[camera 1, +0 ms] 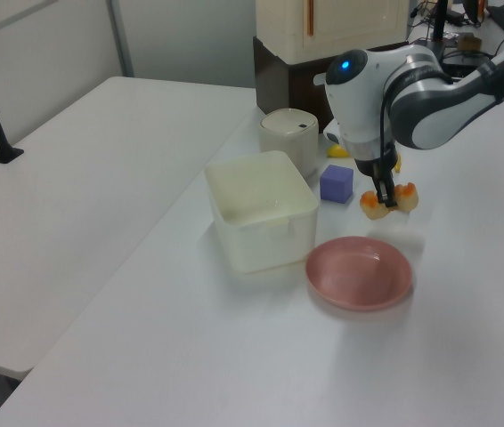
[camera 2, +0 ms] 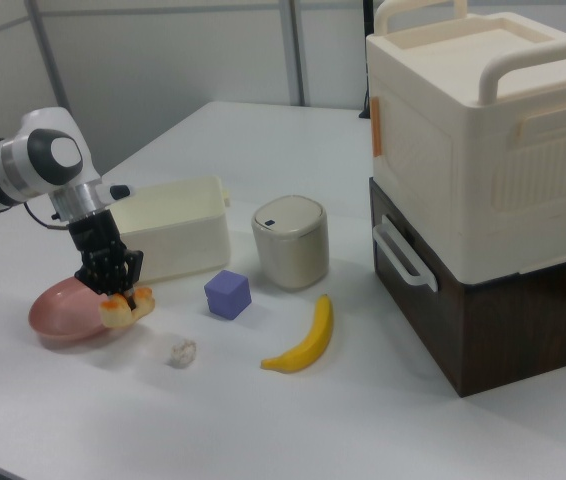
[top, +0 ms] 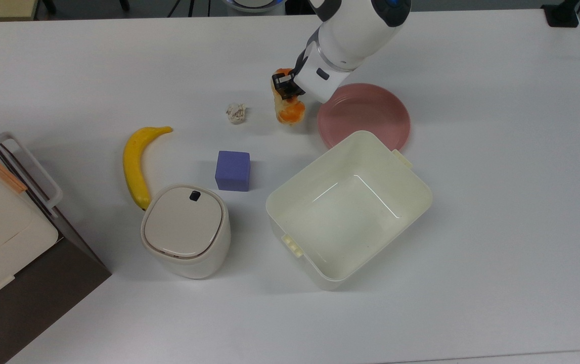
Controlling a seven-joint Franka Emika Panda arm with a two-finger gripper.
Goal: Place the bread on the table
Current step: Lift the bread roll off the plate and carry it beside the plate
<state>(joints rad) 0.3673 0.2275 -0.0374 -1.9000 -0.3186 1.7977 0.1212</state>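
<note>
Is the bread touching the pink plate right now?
Apart. In the top view the bread, held in the gripper, sits left of the pink plate, white table between.

The white arm reaches in from the far edge of the tabletop [top: 497,202] in the top view, wrist angled down. The gripper [top: 285,90] points downward, black fingers clamped on the bread [top: 290,108], which hangs above the tabletop surface. In the left view, the gripper [camera 1: 386,191] hangs vertical below the wrist.
</note>
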